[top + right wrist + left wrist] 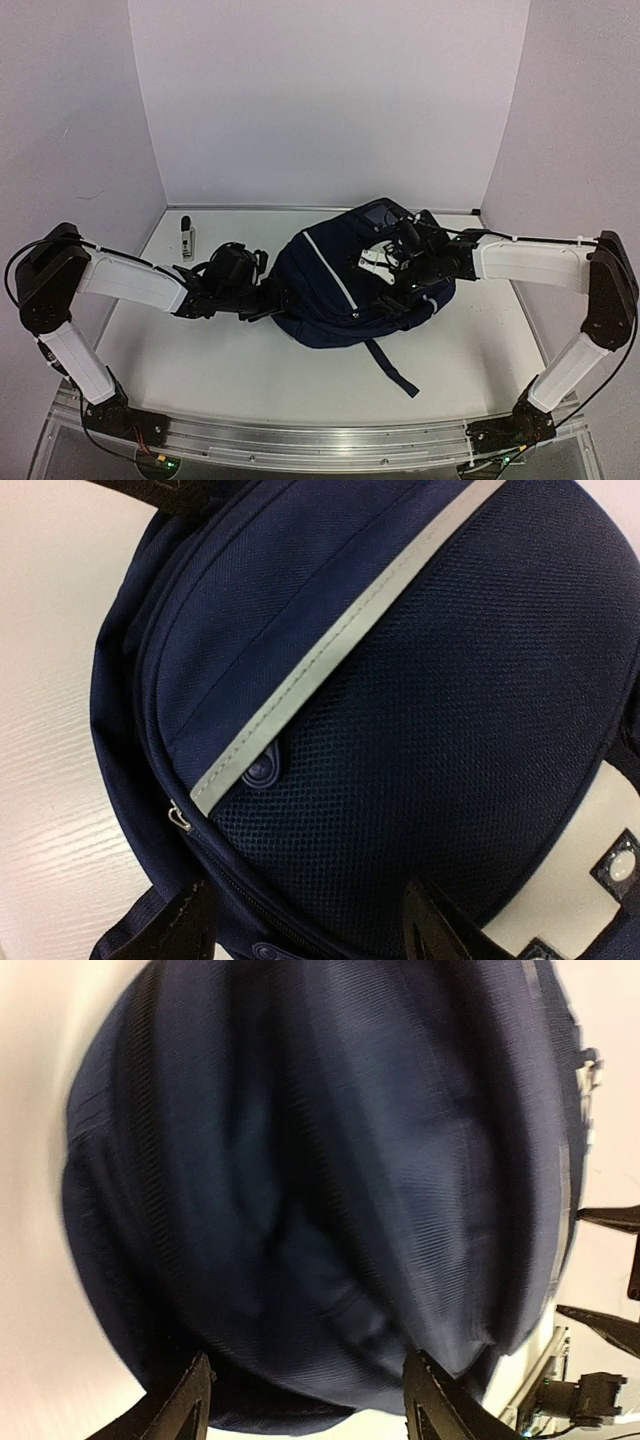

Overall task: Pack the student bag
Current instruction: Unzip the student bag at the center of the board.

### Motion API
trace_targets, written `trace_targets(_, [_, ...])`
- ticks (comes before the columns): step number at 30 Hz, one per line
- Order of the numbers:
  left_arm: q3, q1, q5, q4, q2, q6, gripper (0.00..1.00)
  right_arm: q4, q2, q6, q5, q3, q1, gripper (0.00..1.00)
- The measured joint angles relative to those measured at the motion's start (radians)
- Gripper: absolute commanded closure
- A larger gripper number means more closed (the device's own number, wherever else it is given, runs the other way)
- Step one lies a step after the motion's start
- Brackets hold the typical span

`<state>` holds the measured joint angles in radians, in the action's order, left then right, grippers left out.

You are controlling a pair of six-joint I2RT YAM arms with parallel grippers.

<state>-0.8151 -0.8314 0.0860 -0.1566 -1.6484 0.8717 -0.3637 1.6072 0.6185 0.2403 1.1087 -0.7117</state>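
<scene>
A bulging navy student bag (330,300) lies at the middle of a white table (200,360), with both arms reaching to it. The left gripper (308,1358) is at its left side and the right gripper (305,888) is over its top. Both sets of fingers stand apart, pinching nothing. Packing looks mostly done, though a small stick-like item (186,238) lies loose by the far-left wall. Bare table surrounds the bag, and a strap (395,370) trails toward the near edge.

no legible txt; emblem (258,771) on student bag (420,780) unreadable.
</scene>
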Motion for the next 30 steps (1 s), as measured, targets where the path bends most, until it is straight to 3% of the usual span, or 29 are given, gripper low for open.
trace_targets(3, [0.011,0.001,-0.001,-0.004,-0.005,0.013,0.36,0.003,0.036,0.017,-0.024,0.015,-0.001,0.27])
trace_targets(6, [-0.002,0.001,0.0,-0.023,-0.042,0.012,0.43,-0.004,0.046,0.035,-0.029,0.015,0.006,0.27])
trace_targets(12, [-0.081,0.016,0.009,-0.02,-0.133,-0.024,0.67,-0.01,0.046,0.107,-0.051,0.015,0.007,0.35])
trace_targets(19, [-0.121,0.089,0.059,0.001,-0.141,-0.063,0.74,0.01,0.083,0.18,-0.093,0.024,0.0,0.41])
trace_targets(24, [-0.132,0.134,0.085,0.003,-0.141,-0.089,0.76,0.066,0.121,0.222,-0.157,0.029,-0.032,0.59])
trace_targets(27, [-0.133,0.159,0.102,0.003,-0.141,-0.101,0.77,0.094,0.136,0.226,-0.179,0.032,-0.051,0.75])
trace_targets(30, [-0.134,0.19,0.121,0.003,-0.141,-0.118,0.74,0.119,0.151,0.226,-0.202,0.046,-0.072,0.98])
